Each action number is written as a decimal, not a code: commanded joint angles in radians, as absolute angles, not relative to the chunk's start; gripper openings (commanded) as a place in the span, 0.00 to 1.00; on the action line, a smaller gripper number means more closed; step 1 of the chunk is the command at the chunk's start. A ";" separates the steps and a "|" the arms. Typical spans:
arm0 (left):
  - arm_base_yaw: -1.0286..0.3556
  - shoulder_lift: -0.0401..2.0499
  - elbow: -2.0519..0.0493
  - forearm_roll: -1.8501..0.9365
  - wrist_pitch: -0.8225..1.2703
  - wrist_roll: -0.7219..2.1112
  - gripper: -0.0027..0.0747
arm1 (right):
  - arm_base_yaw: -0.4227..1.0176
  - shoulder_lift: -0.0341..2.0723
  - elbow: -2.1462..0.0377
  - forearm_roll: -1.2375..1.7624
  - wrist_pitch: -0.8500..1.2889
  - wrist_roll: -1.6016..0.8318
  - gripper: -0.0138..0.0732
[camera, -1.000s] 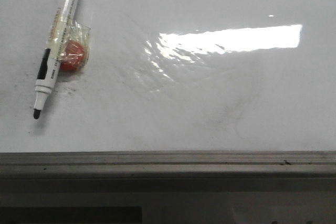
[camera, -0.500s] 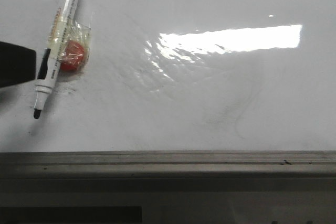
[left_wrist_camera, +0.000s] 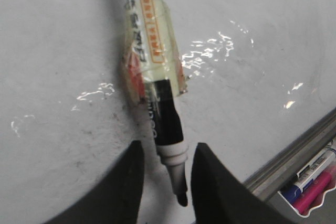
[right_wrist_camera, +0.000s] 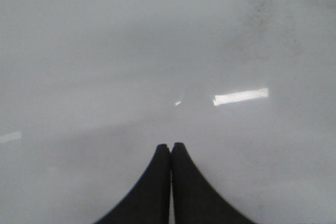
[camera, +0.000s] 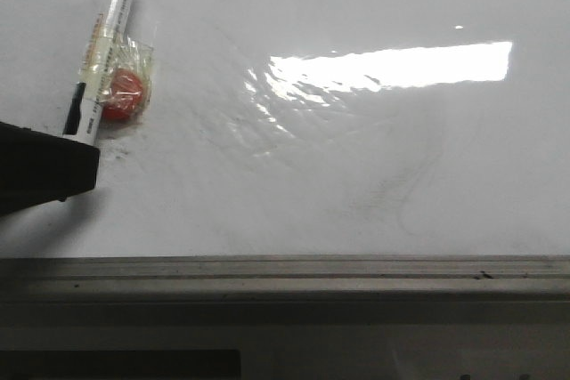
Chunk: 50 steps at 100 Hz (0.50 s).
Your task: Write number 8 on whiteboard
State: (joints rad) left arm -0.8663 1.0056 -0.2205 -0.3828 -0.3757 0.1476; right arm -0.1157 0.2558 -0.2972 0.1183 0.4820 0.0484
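Note:
The whiteboard point(camera: 356, 157) fills the front view, with faint grey smudges and glare. No black number 8 shows on it. A white and black marker point(camera: 105, 51) lies at the far left, with clear tape and a red lump point(camera: 122, 97) on its side. My left gripper point(camera: 49, 166) covers the marker's tip end. In the left wrist view my left gripper point(left_wrist_camera: 169, 150) is open, and the marker point(left_wrist_camera: 152, 72) has its tip end between the fingers without touching them. My right gripper point(right_wrist_camera: 170, 145) is shut and empty over the bare board point(right_wrist_camera: 105, 51).
The board's grey metal frame edge point(camera: 285, 278) runs along the near side. It also shows in the left wrist view point(left_wrist_camera: 294, 156), with blue and pink markers point(left_wrist_camera: 312, 179) lying beyond it.
My left gripper has come in from the left edge of the front view and now covers the marker's tip end. The marker has not moved.

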 commanded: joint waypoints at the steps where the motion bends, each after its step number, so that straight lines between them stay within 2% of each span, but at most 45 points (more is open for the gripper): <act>1: -0.873 1.008 -0.250 -0.384 -0.443 0.139 0.14 | -0.073 0.273 -0.323 0.119 0.406 0.041 0.09; 13: -0.873 1.008 -0.250 -0.384 -0.443 0.139 0.01 | 0.045 0.273 -0.323 0.108 0.436 0.041 0.09; 35: -0.873 1.005 -0.255 -0.380 -0.462 0.139 0.01 | 0.209 0.276 -0.331 0.087 0.450 0.037 0.09; 50: -0.873 0.981 -0.287 -0.262 -0.459 0.139 0.01 | 0.285 0.307 -0.366 0.087 0.502 -0.120 0.09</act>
